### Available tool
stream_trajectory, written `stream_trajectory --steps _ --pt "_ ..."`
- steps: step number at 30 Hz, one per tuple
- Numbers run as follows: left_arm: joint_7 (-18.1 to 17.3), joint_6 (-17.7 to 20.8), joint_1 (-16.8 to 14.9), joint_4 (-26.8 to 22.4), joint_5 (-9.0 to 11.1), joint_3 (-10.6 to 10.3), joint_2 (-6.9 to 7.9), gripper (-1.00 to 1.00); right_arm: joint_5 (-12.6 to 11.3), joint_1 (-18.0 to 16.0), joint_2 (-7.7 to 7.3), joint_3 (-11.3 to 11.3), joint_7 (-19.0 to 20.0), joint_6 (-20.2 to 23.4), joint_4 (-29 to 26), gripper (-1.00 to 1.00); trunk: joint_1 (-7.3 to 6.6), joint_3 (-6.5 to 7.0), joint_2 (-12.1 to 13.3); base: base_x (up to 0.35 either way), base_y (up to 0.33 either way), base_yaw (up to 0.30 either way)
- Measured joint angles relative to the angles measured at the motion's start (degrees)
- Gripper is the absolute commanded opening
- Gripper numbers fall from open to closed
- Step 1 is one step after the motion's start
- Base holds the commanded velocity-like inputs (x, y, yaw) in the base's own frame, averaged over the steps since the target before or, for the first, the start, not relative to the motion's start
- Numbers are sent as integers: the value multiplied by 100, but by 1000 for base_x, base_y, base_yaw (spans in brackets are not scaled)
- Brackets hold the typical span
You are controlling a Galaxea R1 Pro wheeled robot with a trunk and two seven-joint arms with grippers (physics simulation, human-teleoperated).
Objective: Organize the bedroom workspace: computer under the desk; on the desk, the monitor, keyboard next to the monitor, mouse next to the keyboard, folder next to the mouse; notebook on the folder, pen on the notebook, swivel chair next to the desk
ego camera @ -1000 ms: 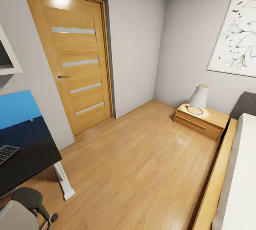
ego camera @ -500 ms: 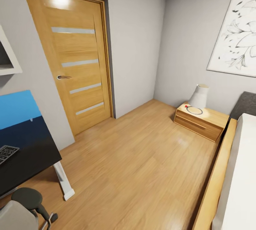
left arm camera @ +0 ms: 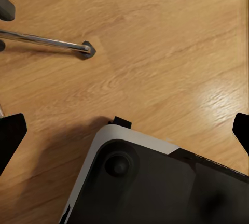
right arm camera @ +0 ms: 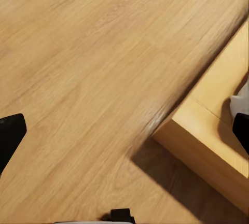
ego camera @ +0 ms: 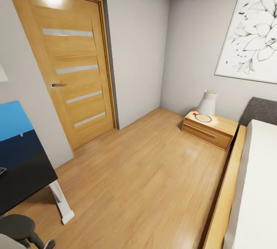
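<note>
- Left gripper (left arm camera: 124, 130): in the left wrist view its dark fingertips sit at the far edges of the frame, spread wide with nothing between them, above bare wood floor and the robot's own base (left arm camera: 155, 187)
- Right gripper (right arm camera: 124, 130): likewise spread wide and empty, over the floor beside the wooden bed frame (right arm camera: 218, 130)
- Swivel chair (ego camera: 17, 228): at 7 o'clock in the head view, one black armrest showing; a chrome leg (left arm camera: 46, 41) of it crosses the left wrist view
- Desk (ego camera: 21, 172): at 8 o'clock, black top with blue back panel, white leg to the floor; a sliver of keyboard (ego camera: 2, 171) at its left edge
- Farther off: door (ego camera: 69, 68) at 11 o'clock, nightstand (ego camera: 207, 127) with a lamp (ego camera: 207, 103) at 3 o'clock
- Judgement: the robot seems to be travelling or turning, no grasp in hand; next it needs to face the chair and desk so the folder comes into sight
</note>
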Motion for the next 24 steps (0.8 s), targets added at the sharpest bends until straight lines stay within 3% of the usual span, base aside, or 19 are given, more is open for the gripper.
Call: stream_trajectory --steps 6,24 --pt "0 -4 0 0 1 0 -1 100 0 -1 0 0 1 6 1 100 1 0 0 192 8 -10" --pt "0 -1 0 2 1 -1 0 100 0 1 0 0 -4 34 1 100 1 0 0 41 0 -1"
